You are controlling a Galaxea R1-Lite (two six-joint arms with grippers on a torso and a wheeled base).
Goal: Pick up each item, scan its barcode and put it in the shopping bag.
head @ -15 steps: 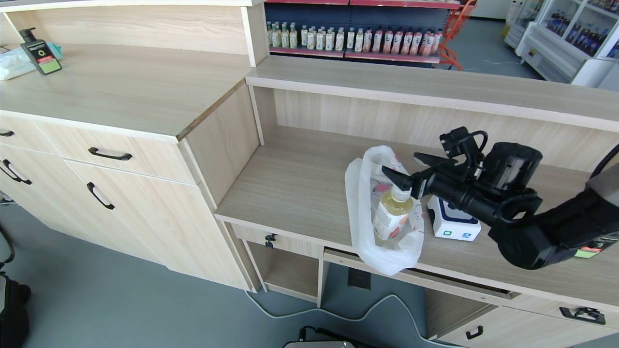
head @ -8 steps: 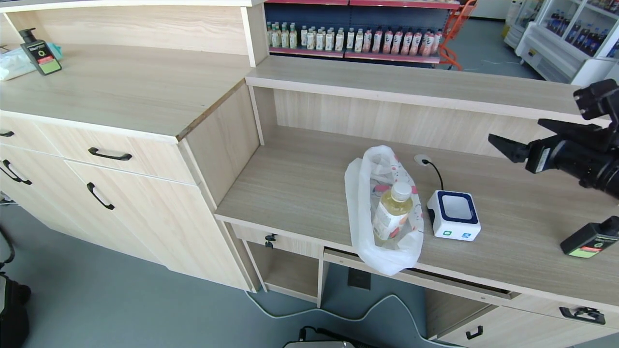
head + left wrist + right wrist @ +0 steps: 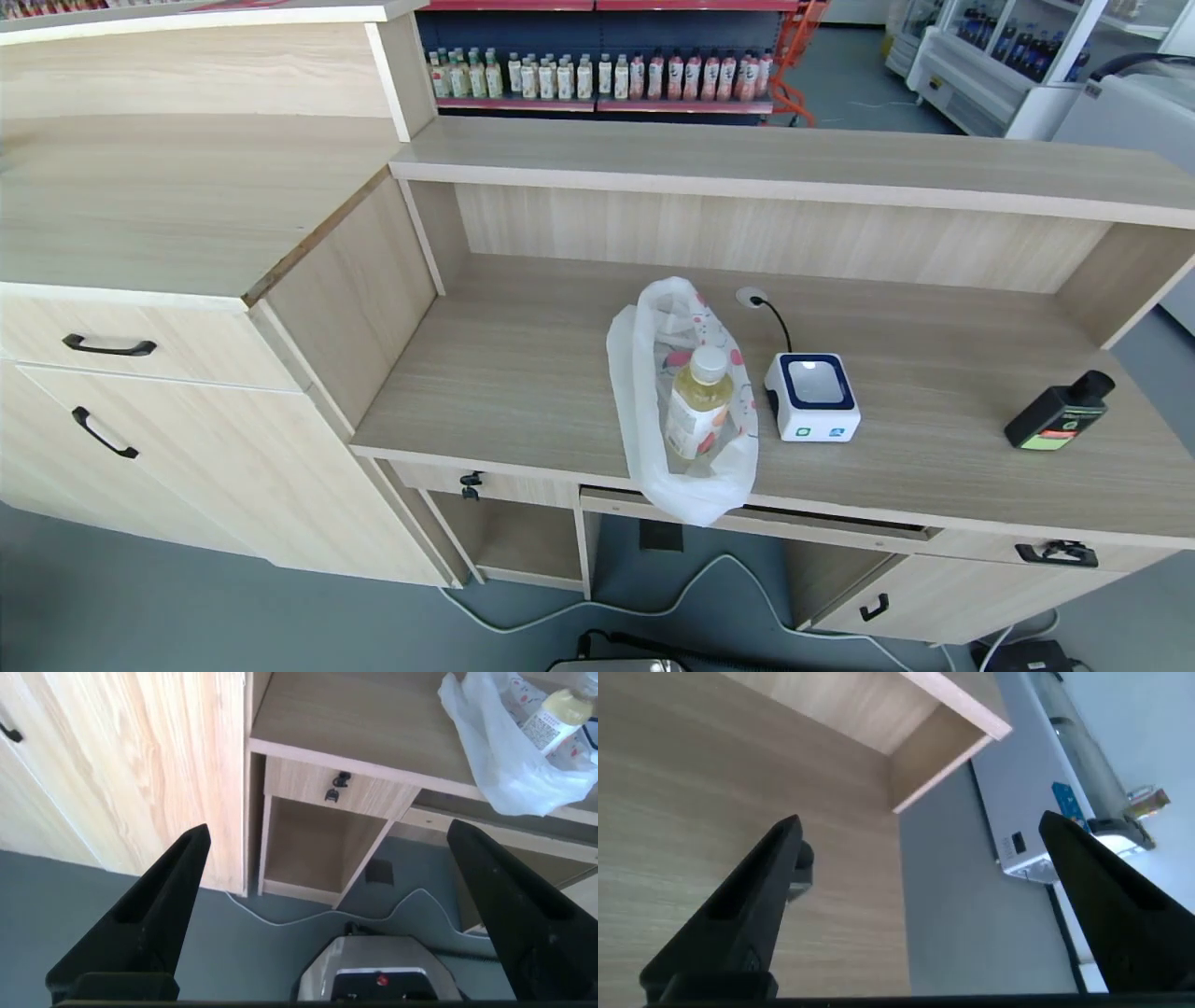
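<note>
The clear bottle of yellow drink [image 3: 695, 403] lies in the white plastic shopping bag [image 3: 627, 373]. The flat black bottle [image 3: 1055, 417] waits on the wooden counter [image 3: 523, 373], probably unscanned. The left gripper [image 3: 329, 835] and the right gripper [image 3: 920, 821] gape empty.

Bright even light; soft shadows; wide-angle edge distortion

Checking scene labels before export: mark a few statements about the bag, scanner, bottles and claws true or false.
1. The pale yellow bottle lies inside the shopping bag. True.
2. The black bottle lies on the counter, to the right of the scanner. True.
3. The scanner stands left of the shopping bag. False: it stands just right of it.
4. The left claw is shut on the black bottle. False: it is open and empty.
5. The right claw is open. True.
</note>
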